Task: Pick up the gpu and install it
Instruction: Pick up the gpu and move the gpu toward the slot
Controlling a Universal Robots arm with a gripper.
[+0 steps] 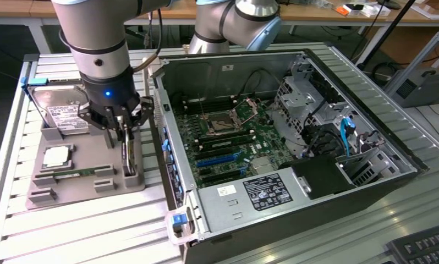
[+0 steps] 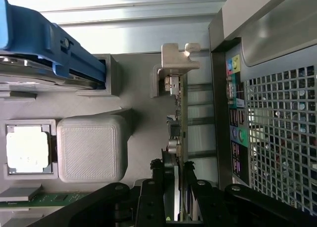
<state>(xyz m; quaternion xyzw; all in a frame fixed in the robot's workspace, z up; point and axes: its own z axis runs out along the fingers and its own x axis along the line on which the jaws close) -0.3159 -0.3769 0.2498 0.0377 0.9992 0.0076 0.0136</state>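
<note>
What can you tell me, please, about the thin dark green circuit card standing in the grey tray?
The gpu, a thin, long dark green circuit card with silvery metal at one end, stands on edge in the slots of the grey plastic tray, parallel to the open black computer case and apart from it. The black gripper sits over its top edge; contact is unclear.

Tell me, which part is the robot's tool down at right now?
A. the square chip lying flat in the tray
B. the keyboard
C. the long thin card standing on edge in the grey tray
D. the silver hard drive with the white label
C: the tool is down around the top edge of the gpu, the thin card standing on edge in the grey tray.
</note>
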